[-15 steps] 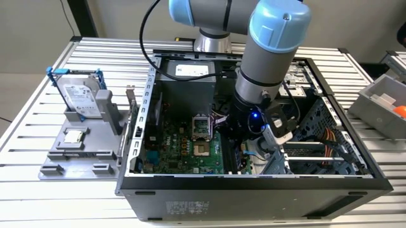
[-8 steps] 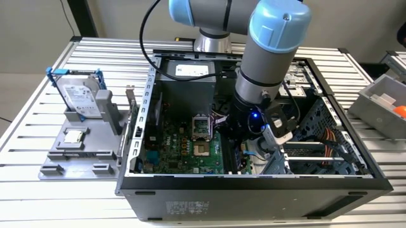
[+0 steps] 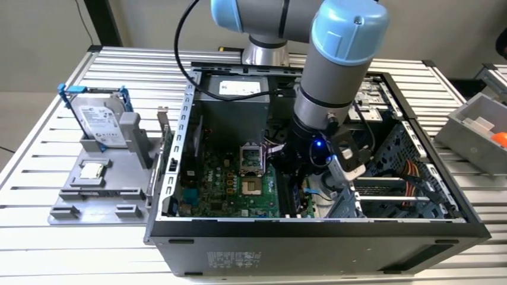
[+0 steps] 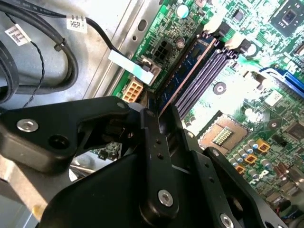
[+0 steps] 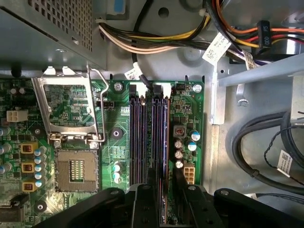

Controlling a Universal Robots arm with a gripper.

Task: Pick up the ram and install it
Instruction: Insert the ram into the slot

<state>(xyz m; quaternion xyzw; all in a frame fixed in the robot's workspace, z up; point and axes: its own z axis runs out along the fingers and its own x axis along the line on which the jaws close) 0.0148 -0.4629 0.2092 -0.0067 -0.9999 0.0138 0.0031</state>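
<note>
1. Inside the open black computer case (image 3: 317, 228), the arm's black pincer (image 5: 159, 199) hangs low over the green motherboard (image 5: 185, 102).
2. Its fingers (image 4: 156, 142) are open around the long, thin, dark ram stick (image 4: 187, 71), which stands edge-on in a purple memory slot (image 5: 137, 137).
3. Beside the case, a silver hard drive in a blue frame (image 3: 99, 119) stands on a grey holder (image 3: 99, 190) on the slatted metal surface (image 3: 47, 160).
</note>
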